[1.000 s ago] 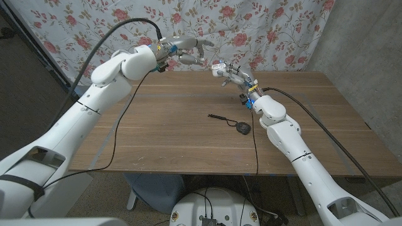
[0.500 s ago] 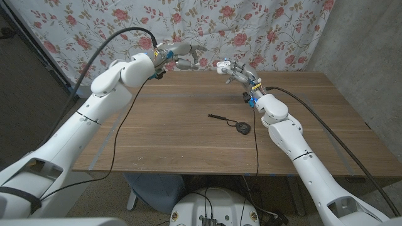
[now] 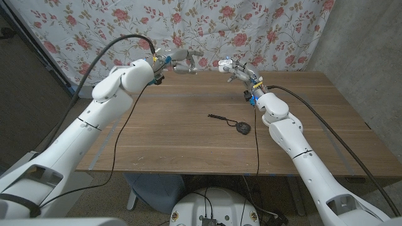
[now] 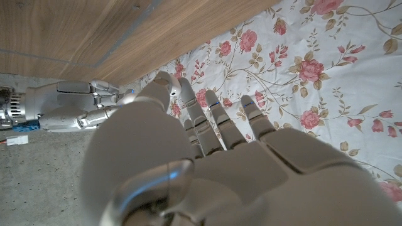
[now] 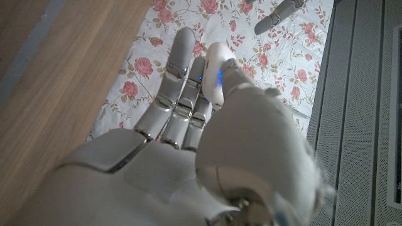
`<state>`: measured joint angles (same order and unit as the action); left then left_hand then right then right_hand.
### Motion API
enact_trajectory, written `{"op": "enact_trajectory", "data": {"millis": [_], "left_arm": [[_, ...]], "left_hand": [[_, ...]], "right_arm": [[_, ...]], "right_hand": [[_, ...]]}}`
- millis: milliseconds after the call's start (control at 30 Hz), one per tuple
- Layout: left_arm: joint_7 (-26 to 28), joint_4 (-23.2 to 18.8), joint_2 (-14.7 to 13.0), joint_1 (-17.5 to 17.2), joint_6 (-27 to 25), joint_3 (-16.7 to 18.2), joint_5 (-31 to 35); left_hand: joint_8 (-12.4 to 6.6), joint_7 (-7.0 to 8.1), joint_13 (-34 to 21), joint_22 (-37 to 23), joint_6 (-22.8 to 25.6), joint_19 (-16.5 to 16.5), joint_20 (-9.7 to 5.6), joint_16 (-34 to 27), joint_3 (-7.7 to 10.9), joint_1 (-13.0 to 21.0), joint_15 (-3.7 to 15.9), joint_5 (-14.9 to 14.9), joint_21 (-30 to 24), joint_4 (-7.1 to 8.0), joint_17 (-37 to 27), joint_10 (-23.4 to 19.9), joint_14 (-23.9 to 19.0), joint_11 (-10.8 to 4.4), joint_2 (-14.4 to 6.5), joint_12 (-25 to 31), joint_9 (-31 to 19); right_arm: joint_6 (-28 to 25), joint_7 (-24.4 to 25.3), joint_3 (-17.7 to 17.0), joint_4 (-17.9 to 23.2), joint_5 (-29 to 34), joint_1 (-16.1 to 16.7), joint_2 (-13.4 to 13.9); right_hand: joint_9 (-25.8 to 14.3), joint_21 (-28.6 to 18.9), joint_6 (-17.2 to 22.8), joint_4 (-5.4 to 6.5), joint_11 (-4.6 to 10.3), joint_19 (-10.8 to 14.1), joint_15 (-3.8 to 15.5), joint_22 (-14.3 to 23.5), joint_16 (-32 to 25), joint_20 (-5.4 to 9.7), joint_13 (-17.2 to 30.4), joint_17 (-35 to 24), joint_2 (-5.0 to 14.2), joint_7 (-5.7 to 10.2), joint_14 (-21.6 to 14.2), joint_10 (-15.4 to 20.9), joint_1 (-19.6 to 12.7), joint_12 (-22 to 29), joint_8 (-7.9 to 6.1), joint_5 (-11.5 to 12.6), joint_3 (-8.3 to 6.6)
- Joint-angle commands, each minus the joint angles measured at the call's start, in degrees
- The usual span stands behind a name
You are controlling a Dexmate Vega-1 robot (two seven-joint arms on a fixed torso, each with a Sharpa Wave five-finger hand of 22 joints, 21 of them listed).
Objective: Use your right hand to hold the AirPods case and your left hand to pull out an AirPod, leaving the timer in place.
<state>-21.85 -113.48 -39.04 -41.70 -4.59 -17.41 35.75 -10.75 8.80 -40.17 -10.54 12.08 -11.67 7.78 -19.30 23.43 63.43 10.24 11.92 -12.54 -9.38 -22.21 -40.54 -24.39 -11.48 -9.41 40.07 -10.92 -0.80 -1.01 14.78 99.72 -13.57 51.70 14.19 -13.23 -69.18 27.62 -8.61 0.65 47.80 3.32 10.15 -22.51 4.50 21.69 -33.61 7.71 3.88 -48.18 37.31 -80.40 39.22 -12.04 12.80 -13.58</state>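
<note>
While my right hand (image 3: 233, 69) holds the white AirPods case (image 3: 224, 63) above the surface's far edge, my left hand (image 3: 182, 61), fingers apart and empty, could knock it loose if I reach too fast.

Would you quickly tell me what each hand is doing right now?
Left hand: fingers apart, holding nothing.
Right hand: holding the white AirPods case above the table's far edge.

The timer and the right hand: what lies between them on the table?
Only bare table, head view: timer near the middle, right hand raised above the far edge.
</note>
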Motion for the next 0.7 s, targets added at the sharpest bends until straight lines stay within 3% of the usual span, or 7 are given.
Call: {"op": "enact_trajectory", "data": {"millis": [33,433,700], "left_arm": [[-0.69,1.54,-0.04,-0.3,-1.28,-0.48,0.97],[-2.28,2.71,0.38,-0.64,-4.12,-0.33,1.5],[-2.55,2.64,-0.95,-0.86,-5.09,-1.56,5.04]], "left_hand": [[-0.13,-0.04,-0.13,-0.15,0.63,-0.31,-0.08,-0.02,0.35,0.6,1.96,0.23,-0.29,0.03,-0.24,-1.36,-1.91,-1.02,-0.01,0.32,-0.11],[-0.15,-0.14,0.04,-0.16,0.81,-0.29,-0.05,0.08,0.36,0.7,1.96,0.23,-0.26,0.04,-0.33,-1.29,-1.92,-1.04,0.02,0.39,-0.11],[-0.14,-0.27,0.15,-0.16,0.9,-0.27,-0.01,0.18,0.34,0.72,1.87,0.22,-0.23,0.08,-0.39,-1.27,-1.91,-1.04,0.06,0.47,-0.11]], "right_arm": [[0.45,0.88,-0.34,-0.54,0.49,-0.36,-0.29],[0.97,1.95,-0.92,-0.65,0.73,0.04,-0.69],[0.82,2.09,-0.87,-0.69,0.84,-0.02,-0.79]], "right_hand": [[-0.15,-0.25,0.58,-0.16,6.86,-10.43,10.07,0.08,-0.06,6.63,0.39,-0.18,0.21,-0.09,-3.15,7.57,-0.34,0.15,0.06,0.26,-0.28],[-0.15,-0.56,0.66,-0.16,6.9,-10.68,10.07,0.07,-0.05,6.6,0.41,-0.27,0.19,-0.12,-3.18,7.65,-0.34,0.09,0.07,0.3,-0.31],[-0.16,-0.79,0.62,-0.18,6.79,-10.83,10.06,0.07,-0.03,6.61,0.41,-0.33,0.14,-0.13,-3.2,7.64,-0.37,0.01,0.11,0.32,-0.32]]}}
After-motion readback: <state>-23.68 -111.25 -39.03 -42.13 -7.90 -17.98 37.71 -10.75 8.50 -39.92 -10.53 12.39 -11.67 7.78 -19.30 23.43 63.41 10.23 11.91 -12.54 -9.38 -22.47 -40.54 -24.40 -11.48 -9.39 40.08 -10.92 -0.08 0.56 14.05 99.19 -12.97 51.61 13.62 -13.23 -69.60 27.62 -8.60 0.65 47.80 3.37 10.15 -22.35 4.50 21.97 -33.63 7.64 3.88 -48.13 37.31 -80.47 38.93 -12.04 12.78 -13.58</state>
